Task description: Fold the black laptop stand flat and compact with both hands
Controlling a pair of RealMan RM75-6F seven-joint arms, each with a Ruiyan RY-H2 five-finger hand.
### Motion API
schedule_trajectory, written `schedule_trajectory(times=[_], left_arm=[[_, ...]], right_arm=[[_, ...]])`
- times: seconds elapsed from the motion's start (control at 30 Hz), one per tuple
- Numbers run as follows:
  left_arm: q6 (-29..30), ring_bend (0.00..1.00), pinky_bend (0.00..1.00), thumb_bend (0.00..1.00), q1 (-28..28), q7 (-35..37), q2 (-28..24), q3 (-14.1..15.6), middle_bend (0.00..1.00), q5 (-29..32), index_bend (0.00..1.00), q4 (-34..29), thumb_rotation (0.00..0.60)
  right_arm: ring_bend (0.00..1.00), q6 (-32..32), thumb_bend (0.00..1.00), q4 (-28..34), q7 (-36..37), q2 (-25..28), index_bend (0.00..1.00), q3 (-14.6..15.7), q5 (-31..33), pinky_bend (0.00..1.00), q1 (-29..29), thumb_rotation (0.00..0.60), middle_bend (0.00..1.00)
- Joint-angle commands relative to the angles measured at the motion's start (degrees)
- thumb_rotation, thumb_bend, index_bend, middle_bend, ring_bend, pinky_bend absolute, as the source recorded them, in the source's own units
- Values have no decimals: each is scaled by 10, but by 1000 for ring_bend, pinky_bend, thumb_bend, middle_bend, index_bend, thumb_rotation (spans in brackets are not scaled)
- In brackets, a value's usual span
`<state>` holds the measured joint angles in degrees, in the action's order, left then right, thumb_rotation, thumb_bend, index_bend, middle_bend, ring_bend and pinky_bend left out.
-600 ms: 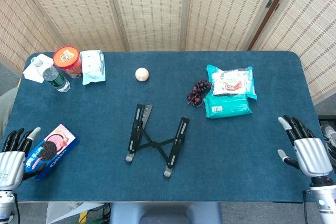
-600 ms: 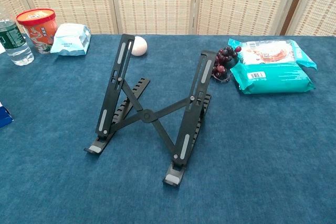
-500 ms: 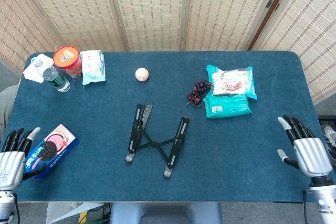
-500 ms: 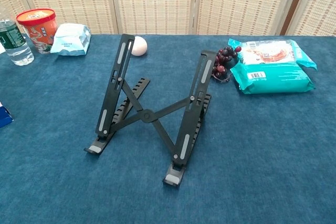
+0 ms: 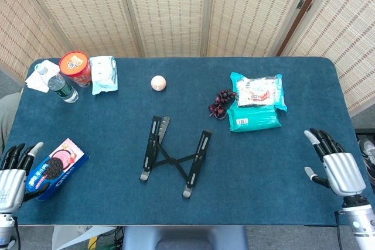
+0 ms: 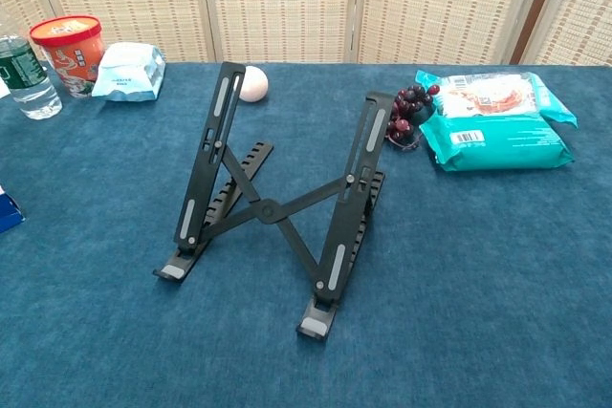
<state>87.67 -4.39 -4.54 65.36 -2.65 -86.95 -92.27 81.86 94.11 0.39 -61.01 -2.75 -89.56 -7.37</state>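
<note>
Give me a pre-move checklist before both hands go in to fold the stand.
1. Laptop stand set up and unfolded, arms raised in the chest view: ok, ready to fold.
2. Left hand free, fingers apart: ok, though it is close to the cookie box; contact cannot tell.
3. Right hand free, fingers apart: ok.
4. Hands on the stand: not ok, both are at the table's near corners.
5. Space around the stand: ok; grapes and ball lie apart from it.
</note>
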Motion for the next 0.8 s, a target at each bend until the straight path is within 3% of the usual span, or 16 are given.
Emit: schedule_trajectory(times=[0.03, 0.4, 0.57, 0.8], left_arm=[[0, 45, 0, 143, -2, 5, 1, -1, 163, -3, 89, 3, 600], [-10, 97, 0, 140, -13, 38, -4, -2, 184, -13, 141, 5, 600], [-8, 97, 0, 133, -14, 45, -6, -1, 187, -19, 140, 0, 600], [-6, 98, 0, 127, -14, 47, -8, 0, 190, -22, 141, -4, 600]], right_arm=[[75, -18, 201, 11, 36, 9, 0, 2, -9, 259, -13, 600, 81], [75, -121, 201, 32, 276, 27, 0, 1, -54, 258, -107, 600, 81], [58, -162, 211, 23, 423, 11, 0, -4, -74, 258, -163, 600, 80], [21, -204, 245, -7, 564, -27, 0, -2, -78, 252, -220, 600, 49]])
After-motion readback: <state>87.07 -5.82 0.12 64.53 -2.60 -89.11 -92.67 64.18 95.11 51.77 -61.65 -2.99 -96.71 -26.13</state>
